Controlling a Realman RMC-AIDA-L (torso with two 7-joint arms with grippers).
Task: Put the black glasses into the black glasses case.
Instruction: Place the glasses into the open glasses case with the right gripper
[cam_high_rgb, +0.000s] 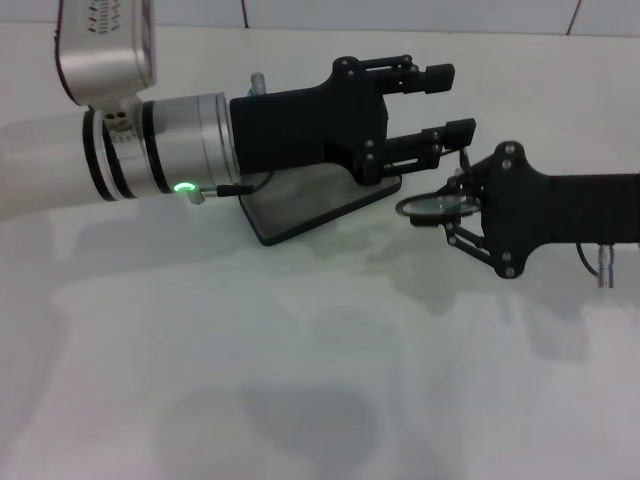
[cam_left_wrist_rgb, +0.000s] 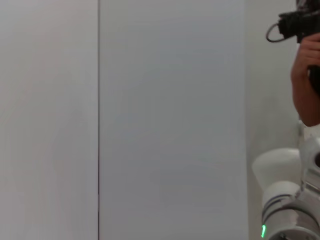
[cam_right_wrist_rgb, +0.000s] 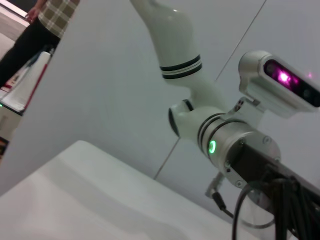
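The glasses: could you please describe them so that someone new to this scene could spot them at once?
On the white table, look right of centre, where the right pincer reaches in from the right edge. The glasses sit at its tip, just right of the dark case under the left pincer. One oval clear lens in a thin black rim marks them out from the chunky black pincers.

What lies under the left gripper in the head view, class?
Under the left gripper lies the black glasses case, flat on the table. Only its near part shows; the gripper's body covers the rest, hiding whatever may lie there.
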